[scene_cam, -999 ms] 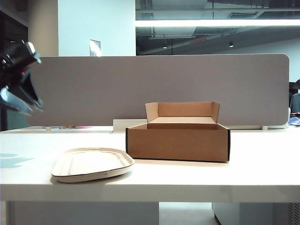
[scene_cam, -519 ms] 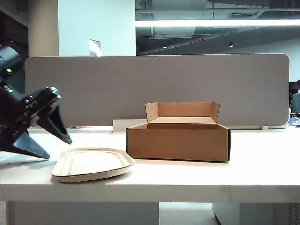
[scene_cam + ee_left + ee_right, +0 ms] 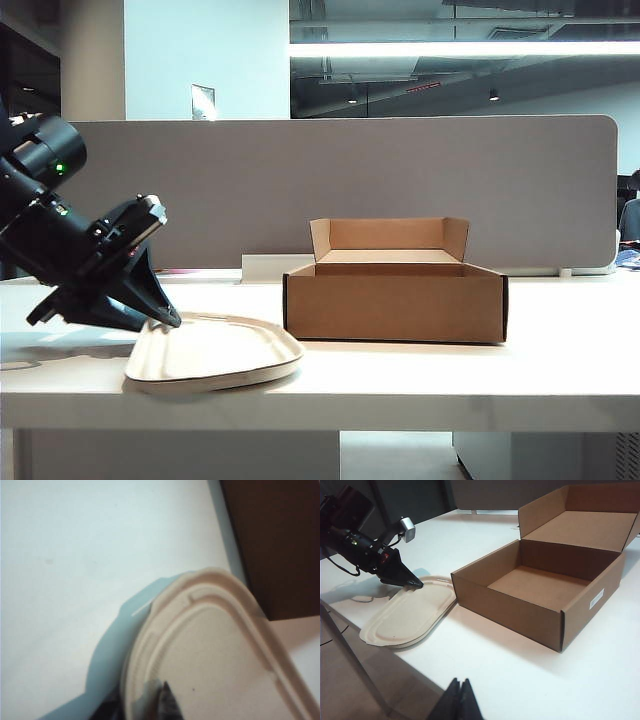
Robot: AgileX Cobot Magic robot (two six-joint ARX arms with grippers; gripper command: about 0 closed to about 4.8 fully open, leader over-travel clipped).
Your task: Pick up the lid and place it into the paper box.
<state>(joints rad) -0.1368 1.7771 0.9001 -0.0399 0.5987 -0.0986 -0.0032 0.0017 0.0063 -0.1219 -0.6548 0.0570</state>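
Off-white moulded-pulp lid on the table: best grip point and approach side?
Grip the raised rim of the off-white moulded-pulp lid at the end away from the brown cardboard box, coming from that open side. It is too wide and flat to span. The left gripper is already there; the right gripper sits shut, away.

Left gripper (image 3: 160, 318) touches lid (image 3: 215, 352) rim.

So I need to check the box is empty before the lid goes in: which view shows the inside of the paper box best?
The right wrist view: it looks down into the paper box and shows its bare floor. The exterior view shows only the front wall and rear flap; the left wrist view catches just a dark outer side.
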